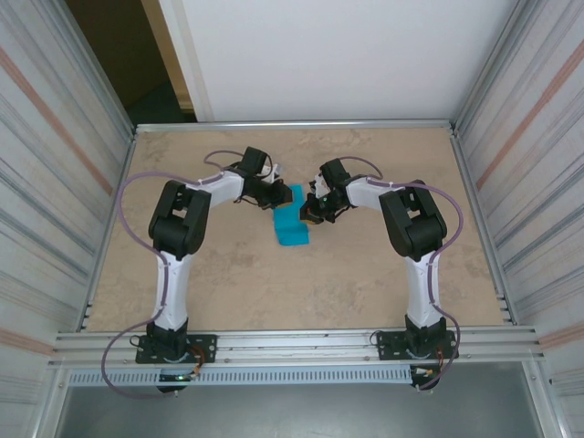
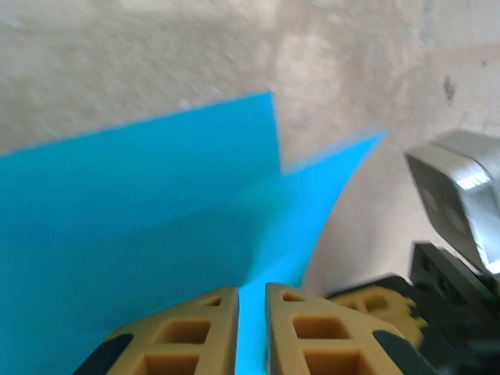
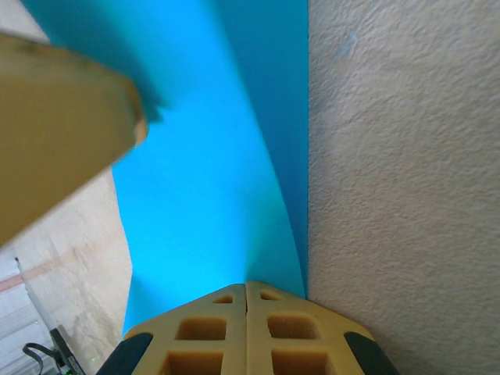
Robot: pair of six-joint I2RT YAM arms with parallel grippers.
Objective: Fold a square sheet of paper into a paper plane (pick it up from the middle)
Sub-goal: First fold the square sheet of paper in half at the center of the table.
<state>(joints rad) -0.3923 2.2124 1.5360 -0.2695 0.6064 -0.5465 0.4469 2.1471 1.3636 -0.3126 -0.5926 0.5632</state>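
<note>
The square sheet of paper (image 1: pixel 293 228) is teal-blue and lies mid-table as a folded oblong, its far end lifted between the two grippers. My left gripper (image 1: pixel 278 197) comes at it from the left. In the left wrist view the jaws of the left gripper (image 2: pixel 251 291) stand nearly together with the paper (image 2: pixel 141 203) showing through the thin gap. My right gripper (image 1: pixel 315 209) is at the sheet's right edge. In its wrist view the right gripper (image 3: pixel 247 285) is shut, and the curved paper (image 3: pixel 203 180) runs up into its tips. A paper plane is out of view.
The beige tabletop (image 1: pixel 365 274) is ringed by an aluminium frame (image 1: pixel 292 345) and ribbed side walls. The left gripper's tan finger (image 3: pixel 62 117) looms close at the upper left of the right wrist view. The right arm's grey housing (image 2: pixel 461 195) sits close in the left wrist view.
</note>
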